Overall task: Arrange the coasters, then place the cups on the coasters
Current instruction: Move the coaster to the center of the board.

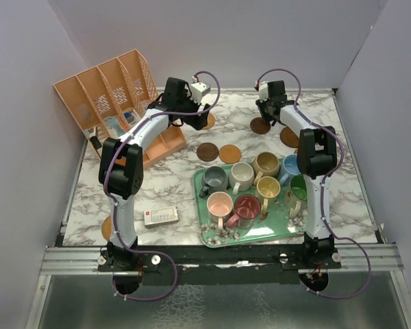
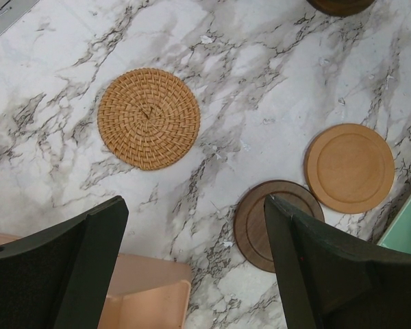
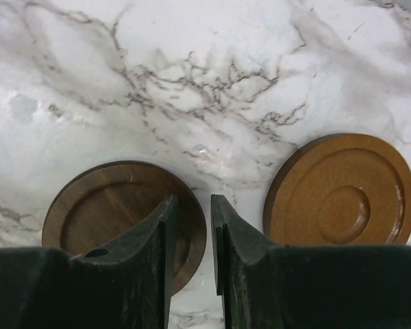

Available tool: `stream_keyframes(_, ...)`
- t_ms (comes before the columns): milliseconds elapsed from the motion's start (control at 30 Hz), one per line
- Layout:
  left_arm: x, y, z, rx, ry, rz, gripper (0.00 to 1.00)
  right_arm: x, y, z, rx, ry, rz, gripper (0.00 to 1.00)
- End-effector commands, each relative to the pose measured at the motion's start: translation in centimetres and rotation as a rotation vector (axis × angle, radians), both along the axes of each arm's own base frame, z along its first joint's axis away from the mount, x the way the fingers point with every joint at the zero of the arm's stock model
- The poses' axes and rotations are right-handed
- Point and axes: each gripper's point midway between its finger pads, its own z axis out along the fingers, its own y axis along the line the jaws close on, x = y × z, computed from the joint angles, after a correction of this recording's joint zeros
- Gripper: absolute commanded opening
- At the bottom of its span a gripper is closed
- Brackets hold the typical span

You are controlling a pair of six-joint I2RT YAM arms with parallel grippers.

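Beyond the far edge of the green tray (image 1: 201, 212), the right pincer (image 3: 193, 202) sits low over the worktop (image 1: 171, 192), jaws narrow with a slim gap between them. The gap lies over the right-hand rim of a dark coaster (image 3: 103, 212). One finger overlaps the disc; the other stands just off its edge. Cannot tell whether the rim is pinched or only straddled.

The disc lies flat. Being round, it has no long axis to line up with, so the relation that matters is rim to gap. In the wrist view the body of the disc lies left of the pincer, with its edge running through the gap.

Judgement: the step in hand is taking this coaster by its edge. A thin flat disc gives little to bite on, so a slip looks likely.

Next out is a mid-brown coaster (image 3: 342, 192), apart from the dark one and also beyond the tray's far edge, toward its right corner. The right arm is the nearer for both.

The left pincer (image 2: 195, 202) hangs wide open, holding nothing, beyond the tray's far-left corner. Below it are a woven coaster (image 2: 148, 118), a second dark coaster (image 2: 250, 229) and a tan coaster (image 2: 349, 168). The last two lie just beside each other, close to the tray's far edge.

The cups (image 1: 241, 175), all eight, stand on the tray, none on a coaster. Arranging is not yet finished.
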Motion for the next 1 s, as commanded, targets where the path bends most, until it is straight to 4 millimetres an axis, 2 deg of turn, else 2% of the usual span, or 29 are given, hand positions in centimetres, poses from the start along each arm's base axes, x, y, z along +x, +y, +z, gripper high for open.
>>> stream_keyframes(0, 0.3, 0.5, 1.4, 0.01, -0.045, 0.007, 0.85, 0.7, -2.8, -3.1, -0.055, 0.042, -0.085, 0.26)
stream_keyframes(567, 0.3, 0.4, 1.1, 0.008, -0.04, 0.001, 0.85, 3.0, -0.9, -4.0, 0.025, 0.034, -0.009, 0.26)
stream_keyframes(967, 0.2, 0.4, 1.0, 0.011, -0.038, -0.002, 0.85, 2.8, 1.1, -4.3, 0.117, 0.065, 0.047, 0.27)
